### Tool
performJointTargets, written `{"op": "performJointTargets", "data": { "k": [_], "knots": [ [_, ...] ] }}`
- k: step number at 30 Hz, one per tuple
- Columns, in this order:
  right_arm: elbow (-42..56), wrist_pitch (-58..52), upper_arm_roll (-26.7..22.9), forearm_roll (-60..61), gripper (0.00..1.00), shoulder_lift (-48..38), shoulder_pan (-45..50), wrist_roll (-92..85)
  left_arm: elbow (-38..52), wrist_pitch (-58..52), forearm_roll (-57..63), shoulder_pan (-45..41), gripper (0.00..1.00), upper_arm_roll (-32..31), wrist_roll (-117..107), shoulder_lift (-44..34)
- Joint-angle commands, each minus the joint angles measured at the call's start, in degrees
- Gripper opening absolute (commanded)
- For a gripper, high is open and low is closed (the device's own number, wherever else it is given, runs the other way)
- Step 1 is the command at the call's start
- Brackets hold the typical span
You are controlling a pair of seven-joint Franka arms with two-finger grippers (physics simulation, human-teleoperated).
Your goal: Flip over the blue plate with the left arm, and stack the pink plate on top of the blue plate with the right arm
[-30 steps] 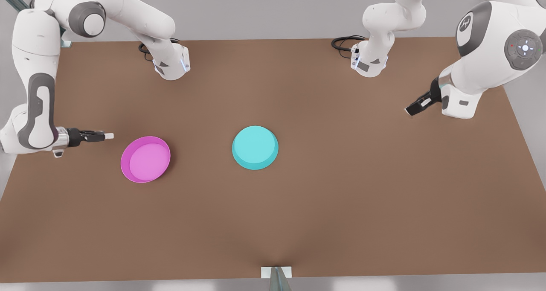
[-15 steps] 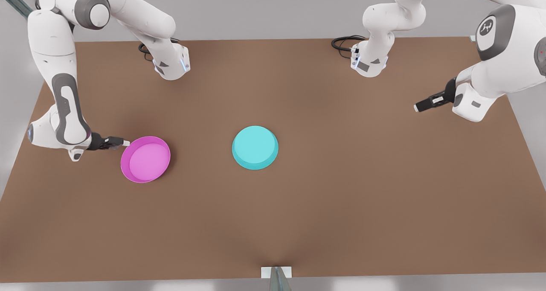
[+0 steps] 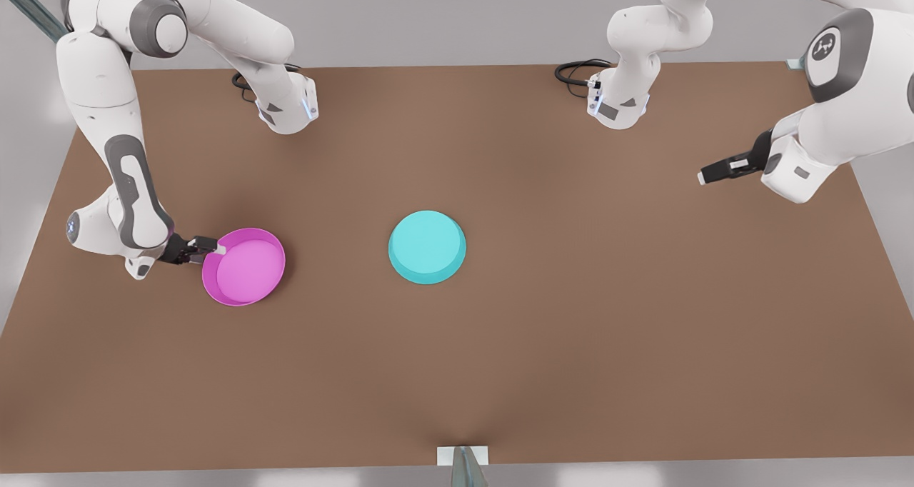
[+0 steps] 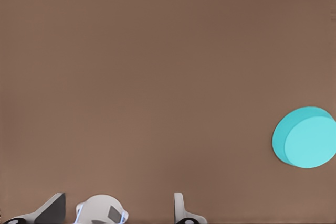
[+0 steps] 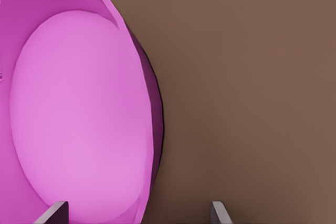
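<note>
The pink plate [image 3: 243, 266] lies open side up on the front view's left of the table. My right gripper [image 3: 213, 246] is at its far-left rim, open, and in the right wrist view [image 5: 137, 208] the rim of the pink plate [image 5: 79, 114] runs between the two fingers [image 5: 55, 211]. The blue plate [image 3: 427, 247] rests at the table's middle, seemingly flat base up, apart from both grippers. My left gripper [image 3: 705, 177] hovers open far off on the front view's right with nothing in it, and its wrist view shows the blue plate [image 4: 307, 137] at a distance.
The brown table [image 3: 571, 330] stretches wide around both plates. The two arm bases [image 3: 285, 108] [image 3: 620, 105] stand at the far edge with black cables [image 3: 575, 71]. A small grey bracket [image 3: 463, 462] sits at the near edge.
My right gripper has come down and moved to the front view's right, from beside the pink plate onto its rim. The left arm has drawn back toward the front view's right. Both plates stay put.
</note>
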Motion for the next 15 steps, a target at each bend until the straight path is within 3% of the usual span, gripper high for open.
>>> {"op": "performJointTargets", "data": {
  "k": [1,4,6,11,15],
  "knots": [
    [0.0,0.9,0.0,0.3,1.0,-0.1,0.0,-5.4,0.0,-0.2,0.1,0.0,1.0,0.1,8.1,-0.1],
    [-0.1,0.8,0.2,0.3,0.96,-0.3,0.0,-5.3,0.0,-0.2,0.1,0.0,1.0,0.1,8.1,-0.1],
    [-0.3,0.5,0.5,0.3,0.83,-0.6,0.1,-4.7,0.0,-0.2,0.1,0.0,1.0,0.1,8.1,-0.1],
    [-0.5,0.3,0.9,0.3,0.59,-0.8,0.1,-4.5,0.0,-0.1,0.1,0.1,1.0,0.1,8.1,-0.1],
    [-0.4,0.2,1.0,0.3,0.45,-0.3,0.0,-4.5,0.0,-0.1,0.0,0.1,1.0,0.3,8.1,-0.2]
  ]
}}
